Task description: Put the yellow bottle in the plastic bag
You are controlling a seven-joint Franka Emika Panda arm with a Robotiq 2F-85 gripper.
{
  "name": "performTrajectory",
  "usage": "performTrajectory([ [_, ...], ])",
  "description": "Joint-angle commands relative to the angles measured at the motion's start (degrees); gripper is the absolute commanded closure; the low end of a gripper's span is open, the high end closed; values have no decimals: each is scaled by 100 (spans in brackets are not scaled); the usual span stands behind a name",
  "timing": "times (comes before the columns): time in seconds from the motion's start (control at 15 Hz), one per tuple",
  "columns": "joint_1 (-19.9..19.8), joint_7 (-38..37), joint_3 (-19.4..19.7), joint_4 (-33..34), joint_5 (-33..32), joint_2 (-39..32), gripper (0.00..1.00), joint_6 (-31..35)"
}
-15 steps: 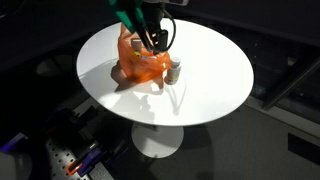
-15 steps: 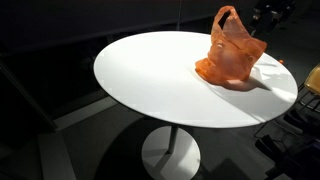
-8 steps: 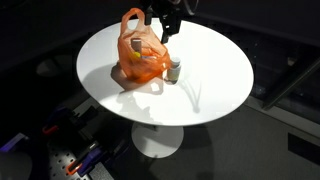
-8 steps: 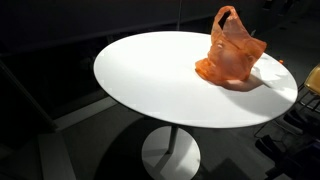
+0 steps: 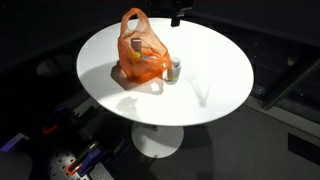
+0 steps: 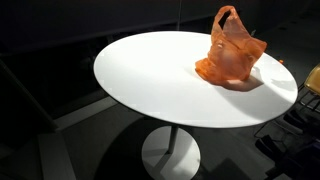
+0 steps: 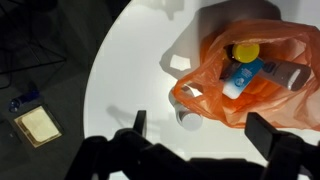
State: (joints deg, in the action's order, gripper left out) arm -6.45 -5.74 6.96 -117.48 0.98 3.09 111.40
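Note:
The orange plastic bag [image 5: 141,55] stands on the round white table [image 5: 215,70], handles up; it also shows in an exterior view [image 6: 234,52]. In the wrist view the bag [image 7: 215,100] lies open below me. The yellow bottle [image 7: 243,62] lies inside it, showing a yellow cap, beside a separate blue and white item. My gripper [image 7: 200,128] hangs high above the bag's edge, open and empty. In an exterior view only its tip [image 5: 177,14] shows at the top edge.
A small jar with a pale lid [image 5: 174,70] stands on the table right beside the bag; it also shows in the wrist view [image 7: 187,118]. The floor around the table is dark, with equipment [image 5: 70,160] at the lower left.
My gripper has risen from the bag's mouth, up and somewhat sideways, toward the top of the picture. The bag's handles now stand free. The bag and jar have not moved.

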Motion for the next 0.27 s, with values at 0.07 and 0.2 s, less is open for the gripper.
performTrajectory([
  [0.07, -13, -7, -12, 82, -61, 10, 0, -140],
  [0.2, -13, -7, -12, 88, -62, 10, 0, -151],
])
